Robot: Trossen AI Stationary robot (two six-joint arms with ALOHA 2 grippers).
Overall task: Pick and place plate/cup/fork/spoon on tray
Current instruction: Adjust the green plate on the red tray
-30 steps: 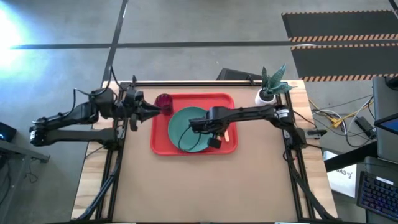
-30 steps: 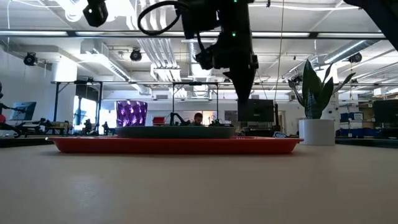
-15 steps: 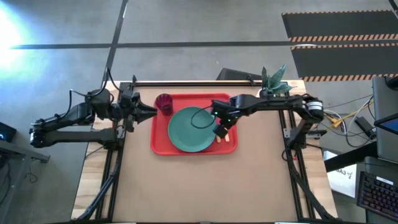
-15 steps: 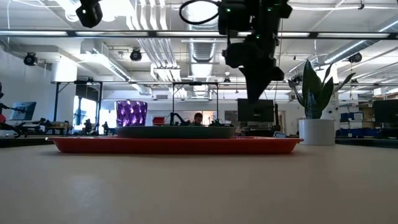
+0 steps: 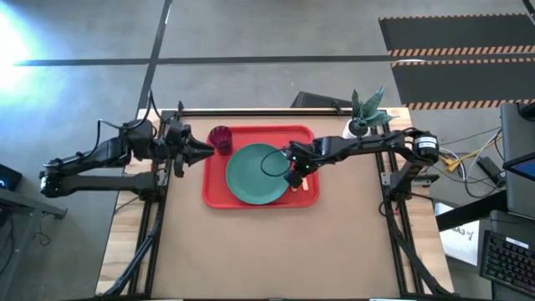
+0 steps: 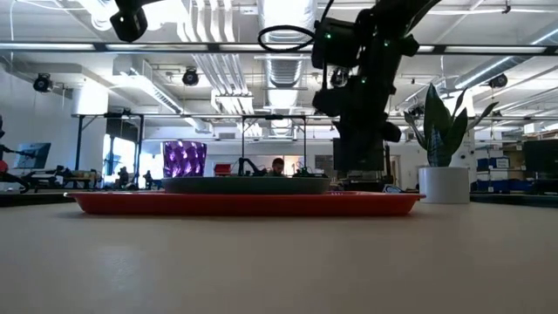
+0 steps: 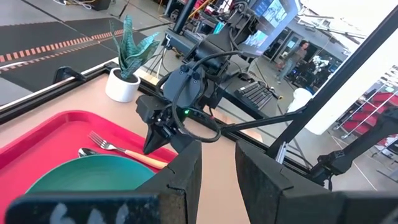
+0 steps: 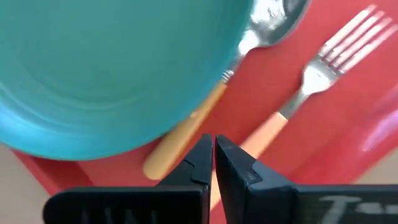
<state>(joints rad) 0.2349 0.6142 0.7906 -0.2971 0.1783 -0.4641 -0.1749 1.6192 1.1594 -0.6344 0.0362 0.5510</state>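
You are looking at a red tray (image 5: 216, 196) with everything already on it. The plate (image 5: 255, 174) is sitting in the middle, the cup (image 5: 221, 139) is standing in the far left corner, and the spoon (image 8: 266, 23) and fork (image 8: 323, 65) are lying side by side along the right edge. The plate's rim is covering part of the spoon's handle.

Your right gripper (image 5: 292, 177) is hanging just above those two handles. Its jaws are pinched together with nothing in them. The fork's handle is lying just beside the tips, and the spoon's handle is on the other side.

The fork and spoon are looking light, thin and stiff. The metal ends will likely be slippery, so if you need to move one, take it by the orange handle, near the middle. They are lying flat, so getting under them could be hard.

Your left gripper (image 5: 201, 150) is waiting by the tray's left edge, near the cup, with its jaws apart and holding nothing.
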